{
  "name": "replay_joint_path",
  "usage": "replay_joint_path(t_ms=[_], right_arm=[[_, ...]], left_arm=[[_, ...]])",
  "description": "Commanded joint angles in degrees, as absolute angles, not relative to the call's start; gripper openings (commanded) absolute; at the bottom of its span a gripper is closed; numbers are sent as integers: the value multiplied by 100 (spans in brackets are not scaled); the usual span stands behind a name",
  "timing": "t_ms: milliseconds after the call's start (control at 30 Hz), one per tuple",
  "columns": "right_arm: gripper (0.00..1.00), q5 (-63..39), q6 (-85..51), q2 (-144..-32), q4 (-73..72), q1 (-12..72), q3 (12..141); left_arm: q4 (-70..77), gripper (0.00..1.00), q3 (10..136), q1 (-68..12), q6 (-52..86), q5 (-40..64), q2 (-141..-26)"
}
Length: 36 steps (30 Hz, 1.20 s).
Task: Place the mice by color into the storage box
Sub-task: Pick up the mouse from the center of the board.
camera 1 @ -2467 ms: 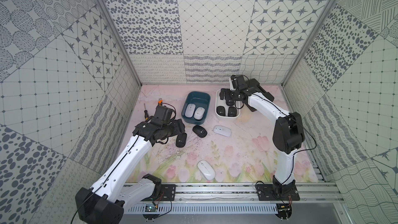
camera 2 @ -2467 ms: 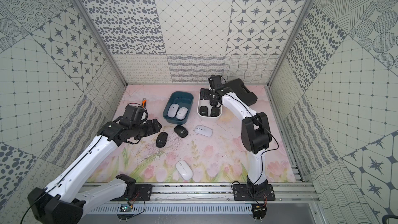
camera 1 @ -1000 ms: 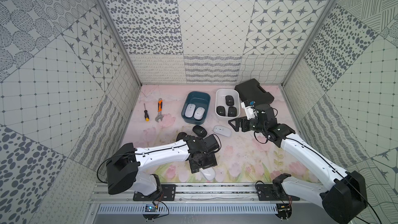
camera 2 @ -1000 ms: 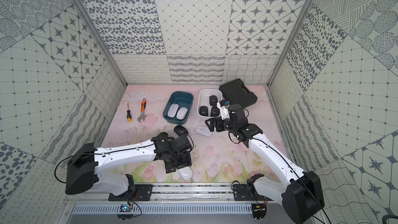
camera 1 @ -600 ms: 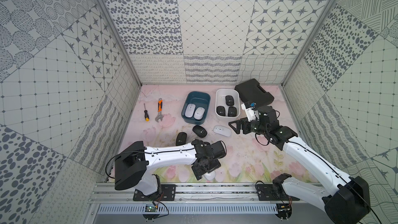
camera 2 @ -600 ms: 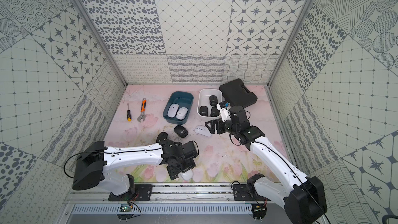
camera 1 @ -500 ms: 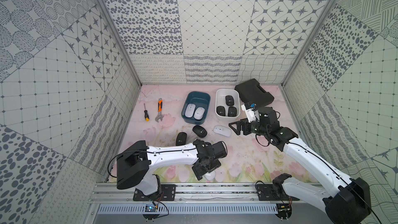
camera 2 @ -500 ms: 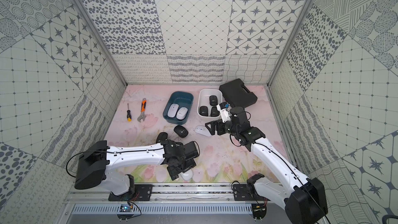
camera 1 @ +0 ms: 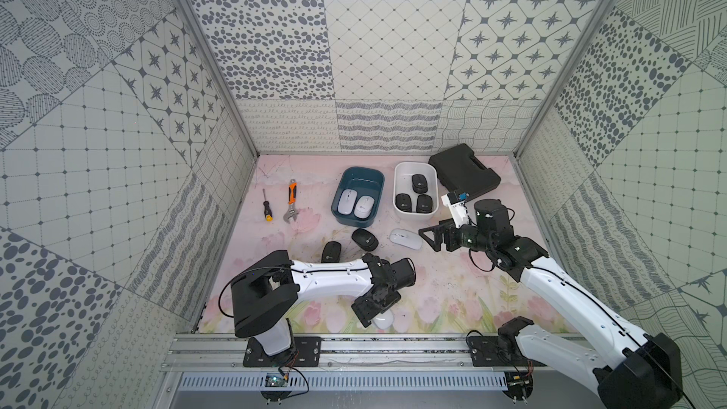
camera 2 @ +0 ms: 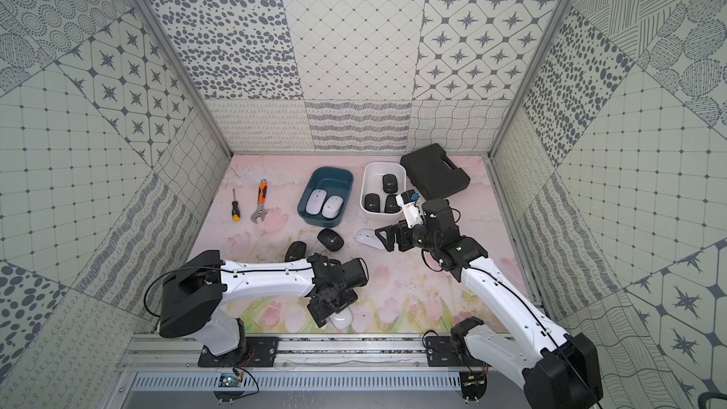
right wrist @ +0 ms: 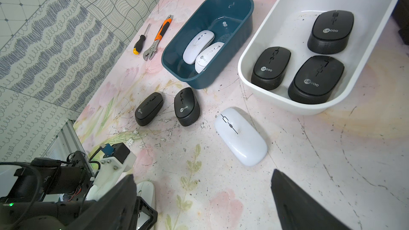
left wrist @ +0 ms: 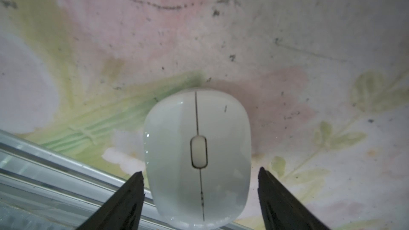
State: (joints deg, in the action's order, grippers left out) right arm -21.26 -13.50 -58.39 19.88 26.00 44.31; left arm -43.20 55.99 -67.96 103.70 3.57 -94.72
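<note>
A floral table [camera 1: 452, 293] carried everything. A black case [camera 1: 464, 175] sat in its back right corner, clear of the work. Near the back edge stood a blue bin [camera 1: 362, 169] holding two white mice [camera 1: 346, 207] and, beside it, a white bin [camera 1: 415, 164] holding three black mice [camera 1: 419, 183], so sorting looked just over half done. Four lay loose: a black pair [camera 1: 365, 239] and a middle white mouse [camera 1: 405, 238] before the bins, and a front white mouse [left wrist: 197, 129] at the front edge. The left gripper [left wrist: 200, 171] straddled that one, jaws apart, not yet gripping. The right gripper [right wrist: 202, 173] hung spread and empty near the middle white mouse. A wrench [camera 1: 291, 206] and screwdriver [camera 1: 267, 206] lay towards the left edge, blocking nothing.
</note>
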Motion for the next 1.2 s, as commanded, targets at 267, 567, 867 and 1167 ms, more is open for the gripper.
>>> replay_joint_path(t_ms=[267,567,867,1167], right_arm=[[99,-2101,-1205,-5588,1782,2592,4213],[99,-2041,-1305,-5615,1605,2593,4117],[99,-1935,-1360,-5655,1514,2590,4079],[99,-1884,-1353,-5685,1526,2593,4045]], left_arm=[[-4044,60,5543,-6676,10041,548,-9843],[-4318,48,5686,-6667,9779,371,-9639],[-5075,46,6398,-6519,8692,170,-9490],[-6079,43,7243,-5975,7307,-97,-9197]])
